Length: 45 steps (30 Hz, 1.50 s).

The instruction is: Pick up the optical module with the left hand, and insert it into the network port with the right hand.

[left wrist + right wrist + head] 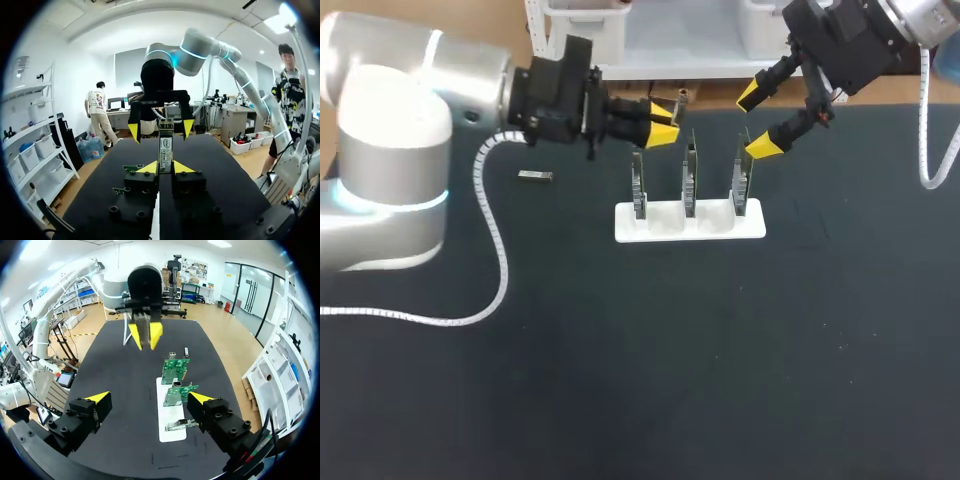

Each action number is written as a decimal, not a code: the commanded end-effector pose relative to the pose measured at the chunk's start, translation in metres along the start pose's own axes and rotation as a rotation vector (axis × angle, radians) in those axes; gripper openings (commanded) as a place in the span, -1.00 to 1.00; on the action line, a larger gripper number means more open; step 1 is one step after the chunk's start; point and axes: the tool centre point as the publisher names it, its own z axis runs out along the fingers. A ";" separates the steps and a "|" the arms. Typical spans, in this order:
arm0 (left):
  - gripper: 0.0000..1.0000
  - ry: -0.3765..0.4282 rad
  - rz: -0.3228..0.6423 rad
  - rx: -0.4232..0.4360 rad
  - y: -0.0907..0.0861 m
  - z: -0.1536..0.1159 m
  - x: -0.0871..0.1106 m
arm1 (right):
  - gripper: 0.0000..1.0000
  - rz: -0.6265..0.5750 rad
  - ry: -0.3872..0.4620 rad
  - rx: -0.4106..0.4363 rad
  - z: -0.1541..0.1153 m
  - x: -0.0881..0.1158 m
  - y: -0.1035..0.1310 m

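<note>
Both yellow-tipped: left end effector (165, 168) clamped on slim metal optical module (165, 146), right end effector (756, 121) spread wide.

Bright even light, soft shadows on table (720, 350), glare on left arm (382, 62)

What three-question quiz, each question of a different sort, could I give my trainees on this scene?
1. True or false: the left gripper is shut on the module, which stands upright between its fingers.
2. How many circuit boards stand in the white holder? A) two B) three C) four
3. Fill the gap: the right gripper, above the board at the holder's right end, is ____ (open or shut).

Key: 1 true; 2 B; 3 open.
</note>
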 end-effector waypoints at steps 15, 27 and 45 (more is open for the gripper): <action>-1.00 -0.056 -0.030 0.019 0.045 0.028 0.015 | 1.00 -0.001 -0.002 -0.002 0.000 0.000 -0.001; -1.00 -0.011 -0.042 0.023 0.046 0.026 0.018 | 1.00 -0.001 -0.002 -0.002 0.000 0.000 -0.001; -1.00 -0.011 -0.042 0.023 0.046 0.026 0.018 | 1.00 -0.001 -0.002 -0.002 0.000 0.000 -0.001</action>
